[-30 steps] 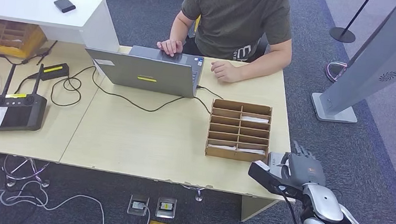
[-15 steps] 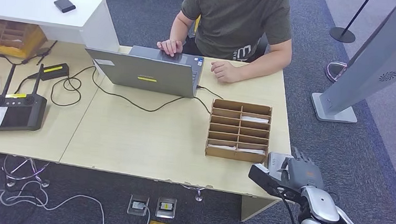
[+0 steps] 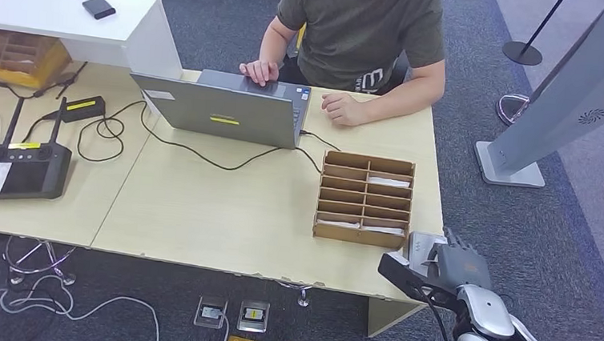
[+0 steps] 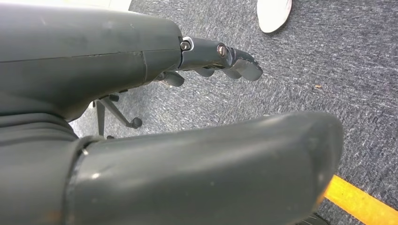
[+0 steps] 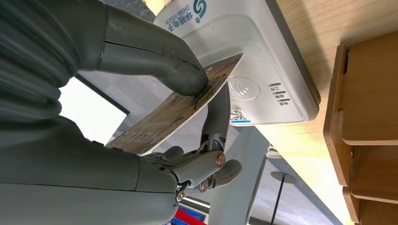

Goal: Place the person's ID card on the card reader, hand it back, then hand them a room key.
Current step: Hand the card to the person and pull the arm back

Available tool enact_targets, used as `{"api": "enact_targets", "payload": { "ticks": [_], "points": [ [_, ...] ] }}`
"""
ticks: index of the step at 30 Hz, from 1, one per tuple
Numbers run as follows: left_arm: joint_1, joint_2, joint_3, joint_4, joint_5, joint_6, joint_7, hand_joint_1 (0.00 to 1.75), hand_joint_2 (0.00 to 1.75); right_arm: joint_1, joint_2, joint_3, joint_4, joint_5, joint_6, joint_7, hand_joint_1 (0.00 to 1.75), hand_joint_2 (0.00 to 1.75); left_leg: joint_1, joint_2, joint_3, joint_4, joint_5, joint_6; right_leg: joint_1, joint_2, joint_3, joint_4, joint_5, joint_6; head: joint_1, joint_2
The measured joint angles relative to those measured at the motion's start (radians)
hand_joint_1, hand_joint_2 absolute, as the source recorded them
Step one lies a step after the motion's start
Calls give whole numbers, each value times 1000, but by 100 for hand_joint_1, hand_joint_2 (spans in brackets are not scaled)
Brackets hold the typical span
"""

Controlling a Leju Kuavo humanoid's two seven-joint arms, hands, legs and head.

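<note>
My right hand hovers at the table's front right corner, over the white card reader. In the right wrist view the thumb and a finger of the right hand pinch the worn ID card. The card is tilted, its far edge just above the card reader, near the contactless mark. A cardboard organiser beside the reader has white cards lying in some slots. My left hand hangs over grey carpet, fingers extended and holding nothing.
A person sits at the far side of the table, with both hands at an open laptop. Cables, a black controller and a white shelf take up the left. A grey kiosk stands on the right.
My right hand, still holding the ID card, has sunk slightly over the card reader and drawn a little toward me. The person and the table's things have stayed put.
</note>
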Motion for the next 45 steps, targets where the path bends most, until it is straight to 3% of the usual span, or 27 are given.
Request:
{"api": "enact_targets", "payload": {
  "ticks": [22, 28, 40, 45],
  "points": [
    [0, 0, 0, 0, -29, -1, 8, 0, 0, -5, 8, -13, 18, 39, 9, 4, 175, 175, 0, 0, 1, 0, 0, 0, 0, 0, 1, 0, 1, 0, 0, 0],
    [0, 1, 0, 0, -53, -10, 8, 0, 0, -38, -25, -68, -15, 106, 49, 5, 175, 175, 0, 1, 1, 0, 0, 0, 0, 1, 0, 0, 2, 0, 0, 0],
    [3, 7, 0, 0, -105, -30, 5, 0, 0, -120, -108, -284, -236, 262, 245, 5, 175, 175, 0, 1, 1, 0, 0, 0, 0, 2, 0, 0, 2, 0, 0, 0],
    [2, 6, 0, 0, -105, -25, 5, 0, 0, -174, -105, -289, -314, 292, 270, 3, 175, 175, 0, 1, 1, 0, 0, 0, 0, 3, 0, 1, 2, 0, 0, 0]
  ]
}}
